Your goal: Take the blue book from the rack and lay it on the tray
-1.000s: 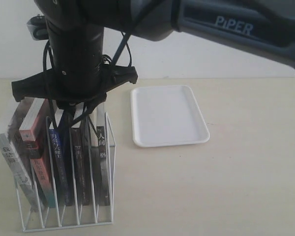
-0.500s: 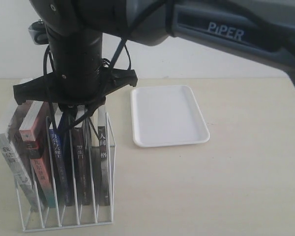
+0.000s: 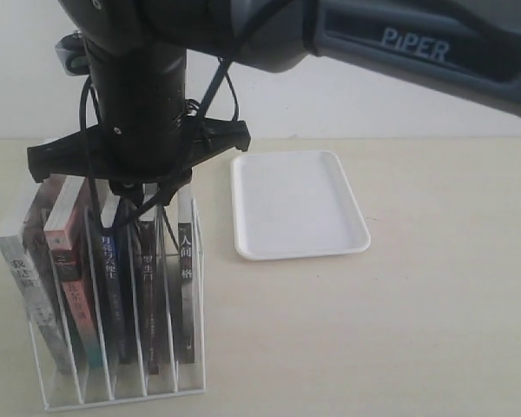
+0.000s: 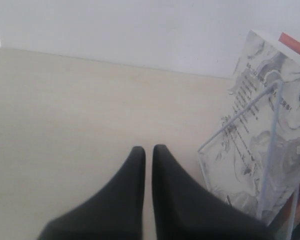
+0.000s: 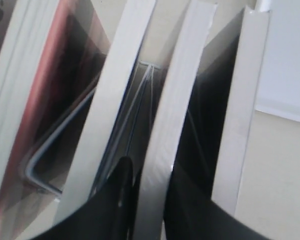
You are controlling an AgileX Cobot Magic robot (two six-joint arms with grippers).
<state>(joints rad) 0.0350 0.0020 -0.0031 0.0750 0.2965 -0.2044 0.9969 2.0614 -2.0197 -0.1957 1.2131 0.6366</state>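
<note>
The white wire rack [image 3: 196, 261] stands at the near left with several upright books. The blue book [image 3: 111, 269] is third from the left, between the red-spined book [image 3: 67, 282] and a black-spined book [image 3: 144, 269]. My right gripper [image 3: 139, 198] reaches down into the rack from above. In the right wrist view its fingers [image 5: 151, 172] press both faces of the black-spined book's page edge [image 5: 182, 85], just beside the blue book [image 5: 115, 100]. The white tray [image 3: 295, 204] lies bare to the right of the rack. My left gripper [image 4: 148, 148] is shut on nothing over the table.
A grey marbled book [image 4: 270, 100] fills the rack's leftmost slot, close beside my left gripper. A second black-spined book [image 3: 184, 269] stands in the rightmost slot. The right arm's thick body [image 3: 143, 78] hides the book tops. Bare table [image 3: 399, 330] lies right of the rack.
The rack and its books have slid slightly to the right and stand a little more upright. The right arm has shifted right with them. The tray has not moved.
</note>
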